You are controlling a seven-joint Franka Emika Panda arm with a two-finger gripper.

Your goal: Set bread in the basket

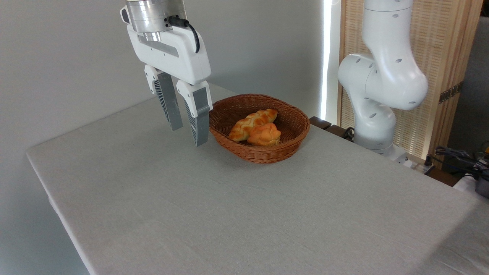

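The bread (pixel 264 135), a small orange bun with a lumpy top, lies inside the brown wicker basket (pixel 291 147) near its front. A longer golden braided loaf (pixel 252 123) lies beside it in the same basket. My gripper (pixel 188 136) hangs to the left of the basket, above the table, open, with nothing between its grey fingers (pixel 200 118).
The arm's white base (pixel 376 80) stands at the table's back right, with cables and a dark object (pixel 464 160) beyond it. A grey cloth covers the table (pixel 229 214); its left edge runs diagonally at the lower left. A wooden screen stands behind.
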